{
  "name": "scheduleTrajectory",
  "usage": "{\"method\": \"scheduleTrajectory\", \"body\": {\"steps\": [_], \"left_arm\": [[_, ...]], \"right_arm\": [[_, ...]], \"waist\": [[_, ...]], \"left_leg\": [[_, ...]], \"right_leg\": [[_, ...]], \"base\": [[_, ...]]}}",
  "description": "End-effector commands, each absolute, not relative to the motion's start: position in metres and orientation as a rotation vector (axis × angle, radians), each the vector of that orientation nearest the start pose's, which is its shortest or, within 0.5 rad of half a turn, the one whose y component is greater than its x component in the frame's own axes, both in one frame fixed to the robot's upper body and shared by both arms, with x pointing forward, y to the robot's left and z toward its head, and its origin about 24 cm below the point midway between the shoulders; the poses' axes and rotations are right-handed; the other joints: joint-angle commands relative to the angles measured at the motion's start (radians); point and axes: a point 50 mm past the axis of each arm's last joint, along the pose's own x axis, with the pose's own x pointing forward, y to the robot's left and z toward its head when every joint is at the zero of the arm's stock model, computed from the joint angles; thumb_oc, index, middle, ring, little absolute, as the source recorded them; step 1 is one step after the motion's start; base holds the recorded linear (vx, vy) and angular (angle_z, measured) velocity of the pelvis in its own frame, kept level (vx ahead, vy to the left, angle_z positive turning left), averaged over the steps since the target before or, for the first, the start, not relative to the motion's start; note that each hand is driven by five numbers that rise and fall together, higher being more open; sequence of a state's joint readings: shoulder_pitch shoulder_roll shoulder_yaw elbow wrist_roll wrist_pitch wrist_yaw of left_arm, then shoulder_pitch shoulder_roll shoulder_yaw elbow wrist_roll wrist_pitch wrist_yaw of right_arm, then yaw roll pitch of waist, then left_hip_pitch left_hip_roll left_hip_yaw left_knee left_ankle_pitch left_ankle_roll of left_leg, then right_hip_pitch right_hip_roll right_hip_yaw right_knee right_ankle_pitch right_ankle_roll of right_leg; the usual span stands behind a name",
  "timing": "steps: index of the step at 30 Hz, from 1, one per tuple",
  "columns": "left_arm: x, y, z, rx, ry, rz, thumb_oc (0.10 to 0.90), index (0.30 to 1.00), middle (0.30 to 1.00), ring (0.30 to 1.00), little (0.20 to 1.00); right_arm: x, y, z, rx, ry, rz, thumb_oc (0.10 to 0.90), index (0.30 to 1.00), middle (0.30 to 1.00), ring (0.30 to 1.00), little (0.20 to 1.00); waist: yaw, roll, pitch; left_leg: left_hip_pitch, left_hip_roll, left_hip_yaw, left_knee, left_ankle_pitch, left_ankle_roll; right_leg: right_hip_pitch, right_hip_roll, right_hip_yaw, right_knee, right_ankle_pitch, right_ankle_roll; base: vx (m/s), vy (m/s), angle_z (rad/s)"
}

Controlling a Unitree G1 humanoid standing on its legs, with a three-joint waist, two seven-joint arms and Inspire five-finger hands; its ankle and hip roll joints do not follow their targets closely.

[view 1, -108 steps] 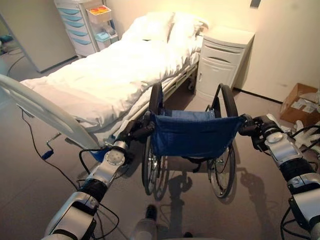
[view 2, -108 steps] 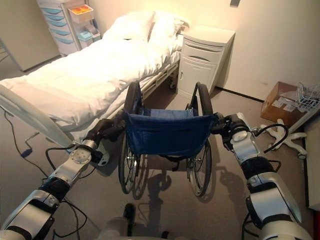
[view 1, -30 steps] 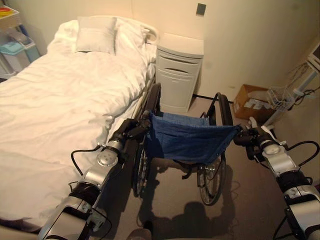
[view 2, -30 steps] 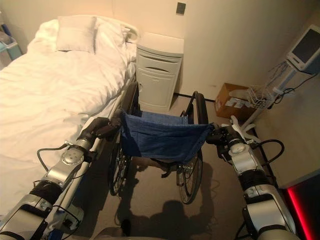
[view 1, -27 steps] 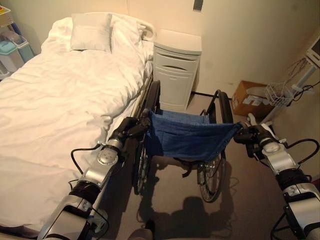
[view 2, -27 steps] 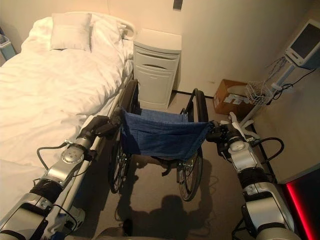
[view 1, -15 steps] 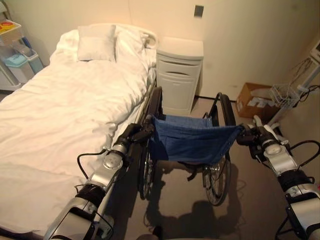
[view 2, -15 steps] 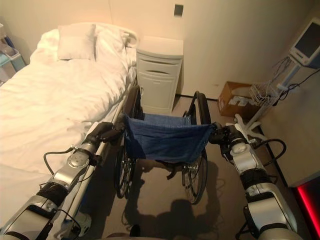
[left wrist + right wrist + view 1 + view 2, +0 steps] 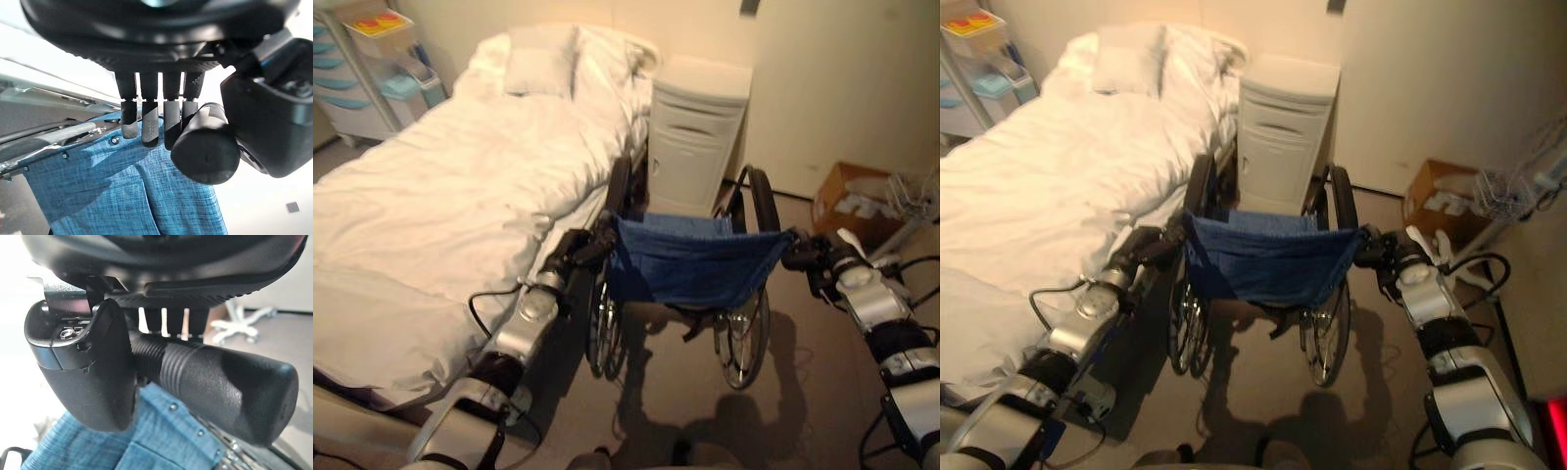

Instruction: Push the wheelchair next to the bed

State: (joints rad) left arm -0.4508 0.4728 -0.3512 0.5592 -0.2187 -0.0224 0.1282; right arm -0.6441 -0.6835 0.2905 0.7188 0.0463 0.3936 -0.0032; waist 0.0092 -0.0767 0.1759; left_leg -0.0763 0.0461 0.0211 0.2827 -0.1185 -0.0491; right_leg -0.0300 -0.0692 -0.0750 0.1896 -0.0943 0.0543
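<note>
beside bed, wheelchair, both hands gripping

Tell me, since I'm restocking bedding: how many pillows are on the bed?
1 that clearly shows: the pillow lies at the head of the bed, near the wall. Rumpled white bedding beside it may hide another.

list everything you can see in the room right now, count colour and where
wheelchair: one, blue fabric back, black tyres, beside the bed, in front of the cabinet
bed: one, white bedding, on the robot's left
pillow: one, white, at the head of the bed
bedside cabinet: one, white, against the wall right of the bed
drawer trolley: one, white with blue drawers, far left
cardboard box: one, brown, on the floor at right
left hand: dark, curled round the wheelchair's left push handle
right hand: dark, curled round the right push handle
</note>
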Motion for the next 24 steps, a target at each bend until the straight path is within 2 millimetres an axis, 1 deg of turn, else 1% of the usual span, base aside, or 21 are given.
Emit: {"method": "scheduleTrajectory", "body": {"steps": [1, 2, 4, 5, 6, 11, 14, 17, 19, 24], "left_arm": [[0.334, 0.219, 0.034, 0.494, 0.236, 0.034, 0.4, 0.3, 0.3, 0.3, 0.3], [0.336, 0.222, 0.037, 0.504, 0.236, 0.03, 0.4, 0.3, 0.3, 0.3, 0.3], [0.337, 0.225, 0.039, 0.508, 0.236, 0.035, 0.4, 0.3, 0.3, 0.3, 0.3], [0.337, 0.232, 0.041, 0.5, 0.249, 0.05, 0.8, 0.9, 0.9, 0.9, 0.9], [0.336, 0.236, 0.041, 0.49, 0.257, 0.059, 0.8, 0.9, 0.9, 0.9, 0.9], [0.33, 0.234, 0.033, 0.48, 0.279, 0.034, 0.8, 0.9, 0.9, 0.9, 0.9], [0.33, 0.233, 0.033, 0.486, 0.281, 0.029, 0.8, 0.9, 0.9, 0.9, 0.9], [0.327, 0.234, 0.03, 0.455, 0.295, 0.02, 0.8, 0.9, 0.9, 0.9, 0.9], [0.326, 0.235, 0.029, 0.421, 0.307, 0.018, 0.8, 0.9, 0.9, 0.9, 0.9], [0.323, 0.242, 0.033, 0.403, 0.303, 0.006, 0.8, 0.9, 0.9, 0.9, 0.9]], "right_arm": [[0.327, -0.256, 0.024, -0.631, 0.63, 0.078, 0.4, 0.3, 0.3, 0.3, 0.3], [0.329, -0.251, 0.025, -0.628, 0.626, 0.077, 0.4, 0.3, 0.3, 0.3, 0.3], [0.328, -0.25, 0.024, -0.635, 0.626, 0.082, 0.4, 0.3, 0.3, 0.3, 0.3], [0.327, -0.249, 0.023, -0.643, 0.628, 0.087, 0.4, 0.3, 0.3, 0.3, 0.3], [0.327, -0.249, 0.022, -0.648, 0.622, 0.077, 0.8, 0.9, 0.9, 0.9, 0.9], [0.324, -0.251, 0.019, -0.663, 0.628, 0.054, 0.8, 0.9, 0.9, 0.9, 0.9], [0.325, -0.252, 0.02, -0.668, 0.62, 0.038, 0.8, 0.9, 0.9, 0.9, 0.9], [0.326, -0.252, 0.023, -0.662, 0.63, 0.041, 0.8, 0.9, 0.9, 0.9, 0.9], [0.327, -0.255, 0.025, -0.655, 0.642, 0.043, 0.8, 0.9, 0.9, 0.9, 0.9], [0.332, -0.265, 0.044, -0.619, 0.606, 0.015, 0.8, 0.9, 0.9, 0.9, 0.9]], "waist": [[0.014, 0.023, 0.056], [0.009, 0.031, 0.043], [0.007, 0.038, 0.038], [0.003, 0.05, 0.027], [0.0, 0.056, 0.018], [0.006, 0.063, -0.001], [0.011, 0.062, -0.006], [0.013, 0.062, -0.009], [0.013, 0.062, -0.01], [0.014, 0.059, -0.011]], "left_leg": [[-0.004, 0.016, 0.029, -0.09, 0.161, -0.011], [0.052, -0.005, 0.017, -0.183, 0.132, -0.001], [0.073, -0.01, 0.014, -0.217, 0.134, 0.001], [0.108, -0.013, 0.018, -0.261, 0.136, 0.007], [0.123, -0.018, 0.02, -0.279, 0.135, 0.013], [0.145, -0.019, 0.021, -0.288, 0.121, 0.025], [0.149, -0.02, 0.02, -0.29, 0.117, 0.028], [0.154, -0.019, 0.021, -0.292, 0.114, 0.029], [0.158, -0.019, 0.02, -0.294, 0.113, 0.03], [0.167, -0.014, 0.022, -0.295, 0.11, 0.029]], "right_leg": [[0.112, -0.039, -0.05, -0.177, 0.135, 0.042], [0.099, -0.046, -0.058, -0.173, 0.132, 0.056], [0.093, -0.045, -0.065, -0.169, 0.131, 0.059], [0.088, -0.043, -0.073, -0.164, 0.129, 0.061], [0.086, -0.042, -0.071, -0.16, 0.125, 0.062], [0.086, -0.044, -0.064, -0.154, 0.12, 0.064], [0.093, -0.046, -0.063, -0.158, 0.119, 0.064], [0.096, -0.045, -0.062, -0.157, 0.115, 0.062], [0.099, -0.044, -0.062, -0.158, 0.114, 0.061], [0.108, -0.043, -0.064, -0.159, 0.11, 0.059]], "base": [[0.1, 0.107, -0.05], [0.1, 0.114, -0.2], [0.07, 0.095, -0.46], [0.11, 0.115, -0.54], [0.11, 0.103, -0.42], [0.07, 0.025, -0.08], [0.0, 0.0, 0.0], [0.0, 0.0, 0.0], [0.0, 0.0, 0.0], [0.0, 0.0, 0.0]]}}
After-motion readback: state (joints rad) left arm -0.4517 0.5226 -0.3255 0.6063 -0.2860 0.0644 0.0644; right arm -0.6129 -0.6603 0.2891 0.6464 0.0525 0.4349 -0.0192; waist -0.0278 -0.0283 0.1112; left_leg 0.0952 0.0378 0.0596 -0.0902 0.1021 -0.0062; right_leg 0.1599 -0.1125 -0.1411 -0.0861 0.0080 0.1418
